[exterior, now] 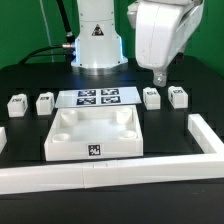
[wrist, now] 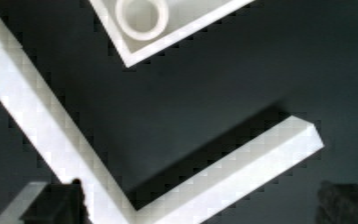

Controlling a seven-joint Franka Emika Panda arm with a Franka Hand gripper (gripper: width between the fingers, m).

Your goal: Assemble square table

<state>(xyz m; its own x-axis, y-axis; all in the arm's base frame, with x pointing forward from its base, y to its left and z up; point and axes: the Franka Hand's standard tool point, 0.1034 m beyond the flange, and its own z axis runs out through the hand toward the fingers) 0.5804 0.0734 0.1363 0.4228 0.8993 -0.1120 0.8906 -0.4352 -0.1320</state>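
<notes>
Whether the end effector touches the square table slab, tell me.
Apart. The exterior view shows the end effector hanging raised, off to that view's right of the slab, with dark table between them.

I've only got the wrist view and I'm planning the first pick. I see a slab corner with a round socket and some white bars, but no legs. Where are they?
Observer: All four are out. The outer left leg and inner left leg are at the exterior view's left of the marker board. The inner right leg and outer right leg are at its right.
Operator: Is any of them fitted?
Observer: No. Each stands apart from the square table slab, which has a tag on its near edge.
Operator: Where is my tool among them?
Observer: In the exterior view the tool shows just above the right pair and touches nothing.
</notes>
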